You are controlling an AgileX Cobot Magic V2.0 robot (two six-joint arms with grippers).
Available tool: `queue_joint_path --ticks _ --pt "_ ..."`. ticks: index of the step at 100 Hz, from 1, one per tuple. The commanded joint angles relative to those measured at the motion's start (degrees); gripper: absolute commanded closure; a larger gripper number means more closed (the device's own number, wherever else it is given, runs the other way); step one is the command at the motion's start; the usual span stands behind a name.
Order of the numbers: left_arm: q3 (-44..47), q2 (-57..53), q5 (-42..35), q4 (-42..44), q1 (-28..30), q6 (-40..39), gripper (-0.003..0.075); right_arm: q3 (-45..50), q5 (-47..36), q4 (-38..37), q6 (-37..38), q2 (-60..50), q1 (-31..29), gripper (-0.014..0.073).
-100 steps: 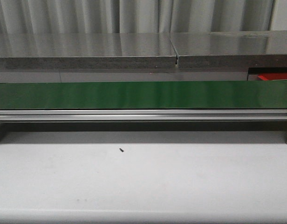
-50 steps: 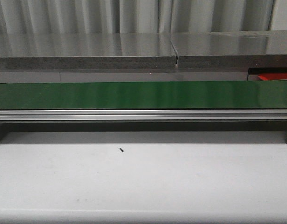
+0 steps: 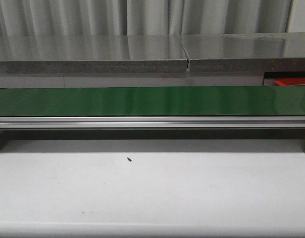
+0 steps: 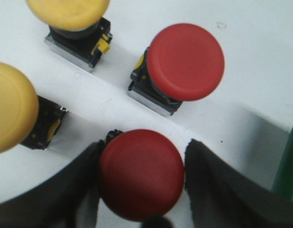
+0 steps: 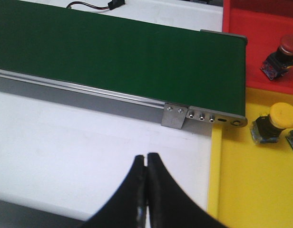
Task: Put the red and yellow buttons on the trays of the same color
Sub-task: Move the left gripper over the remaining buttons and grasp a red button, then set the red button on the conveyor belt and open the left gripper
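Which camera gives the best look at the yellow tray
The right wrist view. It shows the yellow tray beside the conveyor's end, with a yellow button standing on it. The front view shows only the green belt and a red sliver at far right, no yellow tray. The left wrist view shows only buttons.

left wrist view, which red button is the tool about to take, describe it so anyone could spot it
On the white table stand four buttons, two yellow and two red. The target red button sits between the dark fingers of the left tool; the other red button stands clear beyond it.
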Motion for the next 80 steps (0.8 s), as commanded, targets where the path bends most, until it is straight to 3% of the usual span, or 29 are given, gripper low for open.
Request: queue_joint_path --ticks 1,14,28,65,80 --pt "-1.8 -3.3 -2.7 -0.6 0.2 -0.3 0.0489 -1.6 -3.2 0.5 -0.4 -0.2 0.1 0.071" --pt "-1.8 -3.3 -2.6 -0.1 0.2 -0.3 0.0606 -1.6 -3.2 0.5 -0.4 -0.2 0.1 0.071" --pt "-1.8 -4.4 -1.1 -0.1 0.2 -0.3 0.0675 -1.6 -3.2 0.5 -0.4 -0.2 0.1 0.071" --pt "-1.8 -17.1 6.5 -4.1 0.0 -0.2 0.0731 -1.6 -3.2 0.5 -0.4 -0.2 0.1 0.071" --pt "0.1 -22.0 7.6 -4.2 -2.7 0.9 0.0731 -1.6 -3.2 0.5 -0.4 -0.2 0.1 0.071"
